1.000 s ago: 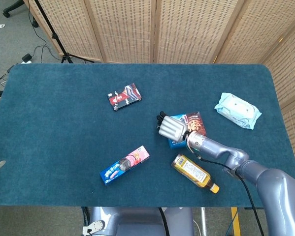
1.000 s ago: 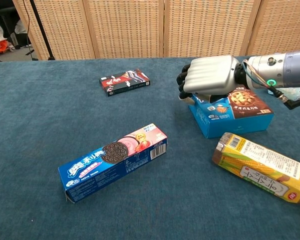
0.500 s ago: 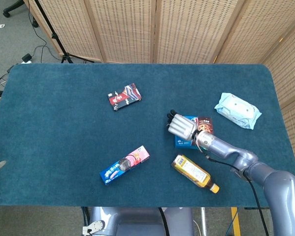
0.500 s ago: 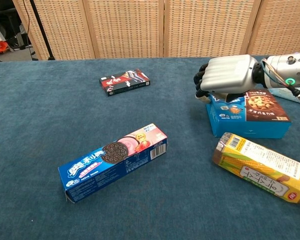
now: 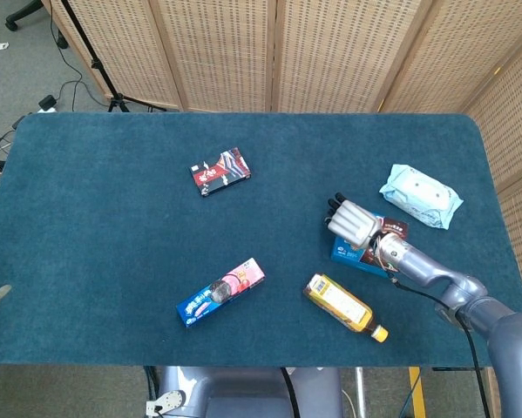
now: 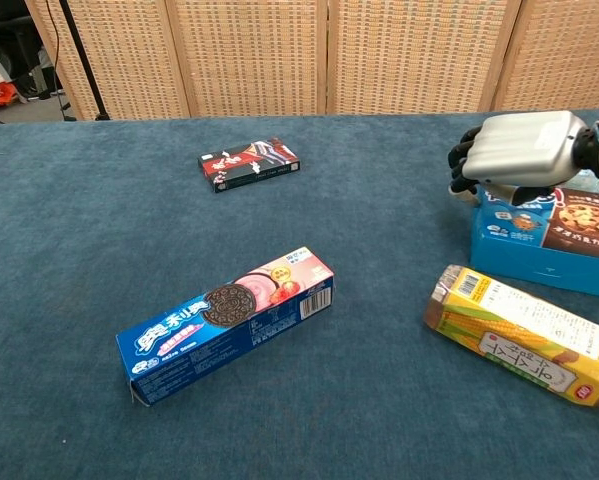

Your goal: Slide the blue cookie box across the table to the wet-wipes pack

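From head view: right hand (image 5: 352,223) rests on left end of blue cookie box (image 5: 365,255), fingers curled over its edge; box lies near wet-wipes pack (image 5: 421,195), not touching. Bottle (image 5: 342,306) just below box.

Chest view: hand (image 6: 519,150) covers box (image 6: 539,245) top-left corner; whether it grips, cannot tell.

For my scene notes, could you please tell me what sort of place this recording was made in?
Probably an indoor lab or studio setup: a table covered in blue carpet-like cloth, woven folding screens behind it, and a stand with cables on the grey floor. Packaged snacks lie as props near the right hand.
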Tool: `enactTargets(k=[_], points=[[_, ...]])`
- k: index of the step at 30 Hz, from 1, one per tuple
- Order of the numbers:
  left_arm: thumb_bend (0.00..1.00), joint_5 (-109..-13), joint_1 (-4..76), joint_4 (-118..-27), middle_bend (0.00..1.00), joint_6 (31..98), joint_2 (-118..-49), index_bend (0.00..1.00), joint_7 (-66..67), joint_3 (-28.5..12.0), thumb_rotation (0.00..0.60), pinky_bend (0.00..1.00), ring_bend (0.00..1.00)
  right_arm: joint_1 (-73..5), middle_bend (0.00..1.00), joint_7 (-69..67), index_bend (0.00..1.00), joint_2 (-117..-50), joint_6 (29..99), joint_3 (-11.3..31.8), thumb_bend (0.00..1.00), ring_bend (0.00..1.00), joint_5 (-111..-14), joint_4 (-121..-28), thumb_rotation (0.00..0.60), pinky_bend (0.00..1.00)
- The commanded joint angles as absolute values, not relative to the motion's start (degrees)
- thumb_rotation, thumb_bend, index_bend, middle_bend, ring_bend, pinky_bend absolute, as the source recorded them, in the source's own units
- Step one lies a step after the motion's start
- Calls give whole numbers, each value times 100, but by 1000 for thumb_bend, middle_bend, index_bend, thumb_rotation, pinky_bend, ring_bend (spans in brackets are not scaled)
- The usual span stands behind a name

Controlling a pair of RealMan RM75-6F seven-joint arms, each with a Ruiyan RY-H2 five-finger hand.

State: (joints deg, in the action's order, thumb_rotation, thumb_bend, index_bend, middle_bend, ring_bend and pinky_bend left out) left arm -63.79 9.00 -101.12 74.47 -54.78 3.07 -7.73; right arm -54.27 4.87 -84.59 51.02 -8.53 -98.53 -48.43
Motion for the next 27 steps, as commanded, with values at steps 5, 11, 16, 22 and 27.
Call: enactTargets(k=[5,11,16,22,27], points=[[0,-6495,877,-10158,0,7500,-5473,0,309,-738,600,0,0,-5218,404,372,441,-8287,5260,-825,1000,201,-9765,-4915,600,217],[0,-6594,856,-10191,0,7540,-5464,0,301,-708,600,0,0,-5114,403,362,441,-8144,5328,-763,1000,201,-9711,-5086,600,217],[0,-6653,834,-10212,0,7578,-5457,0,274,-695,600,0,0,-5052,397,280,441,-8052,5592,-643,1000,201,-9708,-5256,600,217],[0,-6797,785,-10246,0,7639,-5411,0,168,-662,600,0,0,-4891,387,-335,441,-7468,6788,-123,1000,201,-9655,-6061,600,217],[0,-7026,669,-10273,0,7802,-5335,0,-51,-612,600,0,0,-4512,378,-572,441,-6796,7762,302,1000,201,-9469,-6875,600,217]])
